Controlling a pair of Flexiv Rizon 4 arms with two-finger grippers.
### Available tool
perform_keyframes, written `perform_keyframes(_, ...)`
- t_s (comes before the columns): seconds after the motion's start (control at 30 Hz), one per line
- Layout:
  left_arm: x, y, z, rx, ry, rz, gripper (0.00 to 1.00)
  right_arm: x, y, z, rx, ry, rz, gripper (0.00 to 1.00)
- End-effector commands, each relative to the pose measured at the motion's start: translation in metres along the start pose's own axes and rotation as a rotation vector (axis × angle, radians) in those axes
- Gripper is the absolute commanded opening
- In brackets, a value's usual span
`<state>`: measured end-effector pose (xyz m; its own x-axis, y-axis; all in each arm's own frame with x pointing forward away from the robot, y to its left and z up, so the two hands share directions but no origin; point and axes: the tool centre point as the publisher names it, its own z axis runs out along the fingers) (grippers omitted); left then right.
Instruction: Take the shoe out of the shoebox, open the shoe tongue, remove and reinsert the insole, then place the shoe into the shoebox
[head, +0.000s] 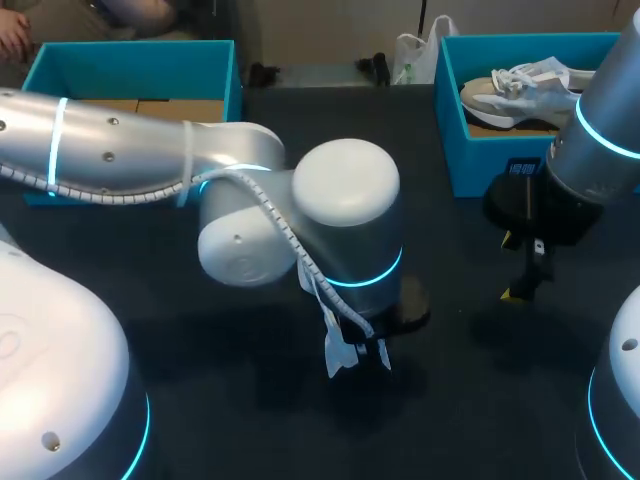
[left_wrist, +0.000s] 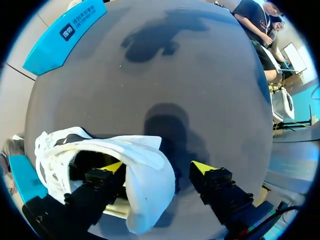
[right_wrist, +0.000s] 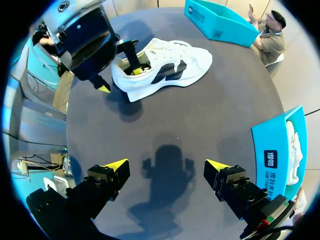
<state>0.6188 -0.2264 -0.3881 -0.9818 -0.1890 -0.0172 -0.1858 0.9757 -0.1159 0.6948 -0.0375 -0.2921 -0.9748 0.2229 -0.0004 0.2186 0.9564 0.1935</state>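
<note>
- Blue shoebox (right_wrist: 285, 131) bears a dark label (right_wrist: 270, 161) with white print
- White shoe (right_wrist: 162, 67), black side stripes, lies on the worktop (right_wrist: 200, 115)
- Left jaws spread, 1 finger (left_wrist: 114, 167) inside the shoe's opening
- Right jaws spread, well apart from the shoe

The shoe (right_wrist: 170, 65) lay on its sole near the middle of the bench (right_wrist: 210, 110). The left jaws straddled its collar at the heel: one finger (left_wrist: 111, 169) stood inside the shoe's opening, and the other finger (left_wrist: 204, 169) stood outside, just beside the heel and apart from it. The right jaws hung over bare bench to the shoe's right, well apart from it. Behind the shoe to the right stood the shoebox (head: 520, 150) with a second shoe (head: 520, 90) in it. Behind the shoe to the left stood a second box (head: 130, 70).
</note>
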Motion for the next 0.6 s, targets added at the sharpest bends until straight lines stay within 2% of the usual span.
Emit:
perform_keyframes(0.03, 0.001, -0.002, 0.006, -0.013, -0.009, -0.012, 0.66, 0.001, 0.000, 0.001, 0.001, -0.003, 0.000, 1.00)
perform_keyframes(0.07, 0.001, -0.002, 0.006, -0.014, -0.007, -0.013, 0.45, 0.001, 0.000, 0.001, 0.001, -0.003, 0.000, 1.00)
perform_keyframes(0.1, 0.001, -0.001, 0.007, -0.015, -0.005, -0.017, 0.29, 0.001, 0.000, 0.001, 0.001, -0.003, 0.000, 1.00)
perform_keyframes(0.13, 0.000, -0.001, 0.007, -0.016, -0.006, -0.021, 0.00, 0.001, 0.000, 0.001, 0.001, -0.003, 0.000, 1.00)
perform_keyframes(0.6, 0.000, 0.006, -0.008, -0.029, -0.002, -0.011, 0.00, 0.001, 0.000, 0.001, 0.001, -0.003, 0.000, 1.00)
